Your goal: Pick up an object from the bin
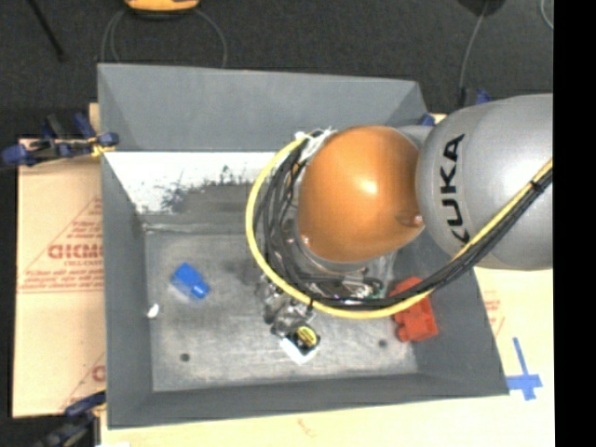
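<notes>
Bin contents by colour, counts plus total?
blue block: 1
red block: 1, partly covered
small white bit: 1
white-and-yellow piece: 1
Total: 4 visible
</notes>
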Controlling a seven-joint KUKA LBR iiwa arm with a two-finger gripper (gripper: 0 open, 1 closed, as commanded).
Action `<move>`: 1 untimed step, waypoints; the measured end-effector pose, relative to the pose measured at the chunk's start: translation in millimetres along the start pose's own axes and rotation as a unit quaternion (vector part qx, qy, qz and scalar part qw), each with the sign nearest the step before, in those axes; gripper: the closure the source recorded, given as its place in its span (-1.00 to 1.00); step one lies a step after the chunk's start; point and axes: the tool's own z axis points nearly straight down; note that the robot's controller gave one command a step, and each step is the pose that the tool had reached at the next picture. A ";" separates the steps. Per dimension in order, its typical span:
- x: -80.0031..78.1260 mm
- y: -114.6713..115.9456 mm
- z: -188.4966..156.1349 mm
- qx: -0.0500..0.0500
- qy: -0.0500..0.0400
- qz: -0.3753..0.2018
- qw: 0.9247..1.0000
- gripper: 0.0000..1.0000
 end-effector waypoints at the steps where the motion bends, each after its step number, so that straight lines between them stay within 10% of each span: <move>1: 38.1 -28.3 98.0 -0.004 0.007 0.060 0.998 1.00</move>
